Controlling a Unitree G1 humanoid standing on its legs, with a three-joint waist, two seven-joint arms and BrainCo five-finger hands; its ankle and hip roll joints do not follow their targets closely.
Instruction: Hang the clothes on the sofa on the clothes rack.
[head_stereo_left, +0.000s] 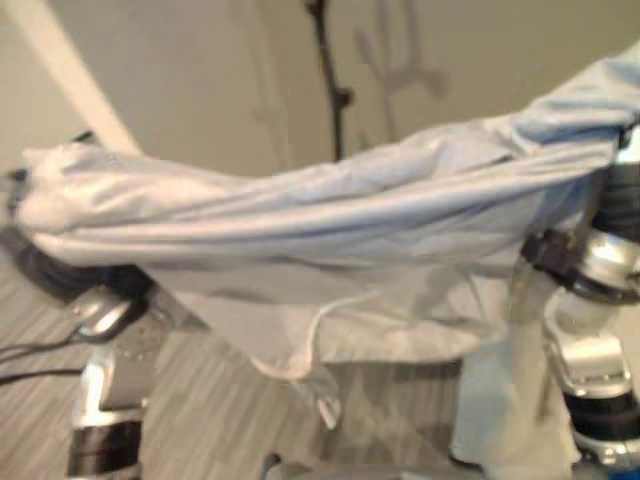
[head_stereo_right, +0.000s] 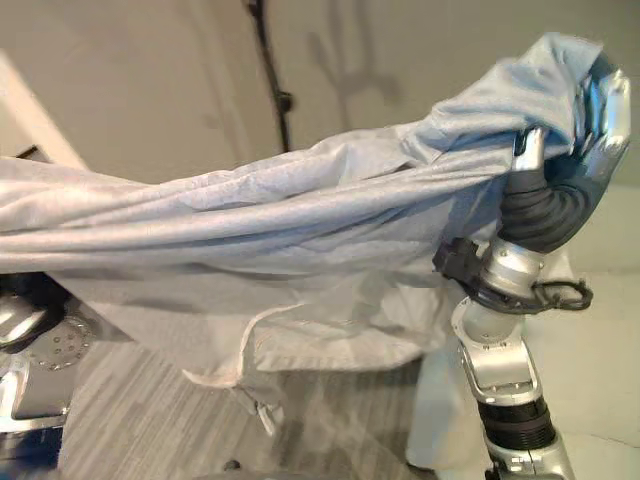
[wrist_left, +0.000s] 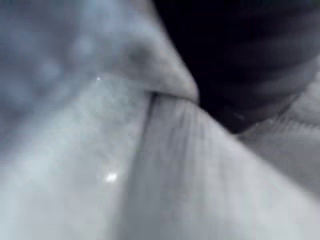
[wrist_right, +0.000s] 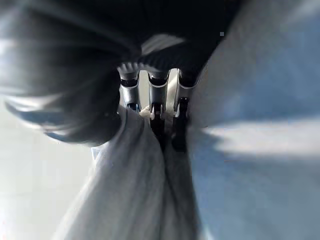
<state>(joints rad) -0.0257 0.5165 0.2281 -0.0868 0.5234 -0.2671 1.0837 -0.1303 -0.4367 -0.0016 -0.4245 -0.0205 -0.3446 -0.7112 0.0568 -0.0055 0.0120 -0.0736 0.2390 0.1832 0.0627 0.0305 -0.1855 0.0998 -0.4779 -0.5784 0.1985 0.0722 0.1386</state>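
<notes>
A pale blue-grey crumpled cotton garment (head_stereo_right: 300, 220) is stretched in mid-air between both arms, from 9 o'clock to 2 o'clock in the head views, above grey striped flooring (head_stereo_right: 150, 420). The right robot hand (head_stereo_right: 585, 130), raised at 2 o'clock, has its fingers (wrist_right: 156, 100) curled into the bunched cloth. The left robot hand at 9 o'clock is buried under the fabric, so I cannot tell its fingers' state; behind, a thin black pole (head_stereo_right: 272, 80) stands half hidden against the beige wall (head_stereo_right: 130, 80).

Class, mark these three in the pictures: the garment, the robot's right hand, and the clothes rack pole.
garment (head_stereo_right: 300, 215): right eye view, middle of the stretched cloth.
right hand (head_stereo_right: 575, 175): right eye view, dark ribbed cover.
clothes rack pole (head_stereo_right: 272, 80): right eye view, dark upright section.
</notes>
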